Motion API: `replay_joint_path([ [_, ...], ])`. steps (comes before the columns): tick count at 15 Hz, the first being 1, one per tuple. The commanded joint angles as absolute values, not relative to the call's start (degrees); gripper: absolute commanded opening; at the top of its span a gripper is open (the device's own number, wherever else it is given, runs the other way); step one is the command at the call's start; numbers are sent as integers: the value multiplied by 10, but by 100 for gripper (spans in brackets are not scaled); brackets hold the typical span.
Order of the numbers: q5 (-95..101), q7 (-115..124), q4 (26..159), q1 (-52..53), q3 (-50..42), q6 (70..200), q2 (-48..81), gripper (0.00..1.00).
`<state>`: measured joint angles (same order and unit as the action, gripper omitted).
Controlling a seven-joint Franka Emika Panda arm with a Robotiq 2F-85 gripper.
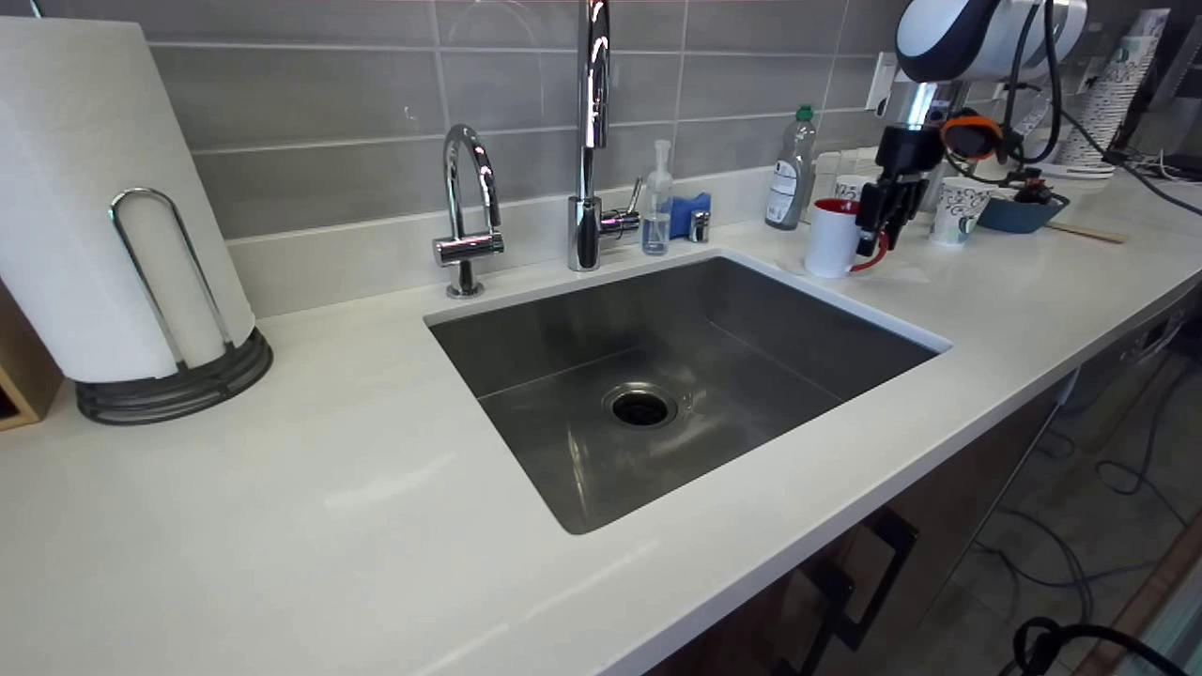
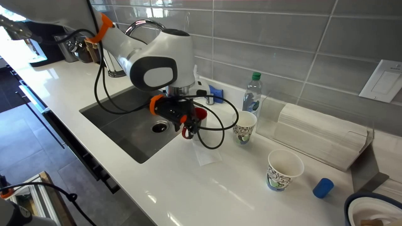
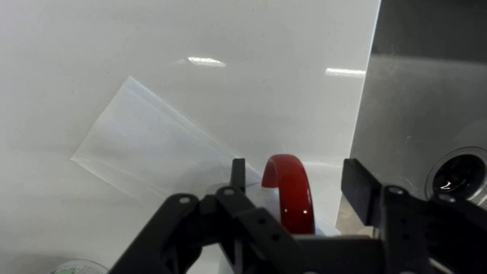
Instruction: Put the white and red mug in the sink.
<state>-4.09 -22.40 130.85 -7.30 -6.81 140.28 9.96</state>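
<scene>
The white and red mug (image 1: 830, 240) stands upright on the white counter, beside the corner of the sink near the tiled wall. In an exterior view, its red inside (image 2: 201, 113) shows behind my gripper (image 2: 187, 129), which hides most of it. My gripper (image 1: 885, 235) points down at the mug's handle side. In the wrist view, the red handle (image 3: 296, 198) stands between the spread fingers of my gripper (image 3: 292, 176), with a gap on each side. The mug's body is mostly hidden there. The steel sink (image 1: 563, 441) holds nothing visible; its edge also shows in the wrist view (image 3: 411, 110).
A dish soap bottle (image 1: 792, 174) and paper cups (image 2: 244, 127) (image 2: 284, 169) stand near the mug. A soap dispenser (image 1: 657, 202), a tall faucet (image 1: 587, 141) and a small tap (image 1: 467, 216) line the sink's back. A flat white paper (image 3: 152, 140) lies by the mug.
</scene>
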Motion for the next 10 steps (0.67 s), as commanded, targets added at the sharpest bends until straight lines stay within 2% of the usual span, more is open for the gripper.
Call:
replay_joint_path([
  [1,-36,-216,1298,-83,-62,1400,110,62],
  [3,-35,-214,1298,-83,-62,1401,110,51],
  [4,-35,-213,1298,-83,-63,1402,111,39],
  [5,-34,-212,1298,-83,-63,1402,111,39],
  [7,-32,-209,1298,-83,-63,1403,113,27],
  [8,-29,-207,1297,-83,-64,1400,114,24],
  [10,-26,-202,1297,-83,-65,1400,115,24],
])
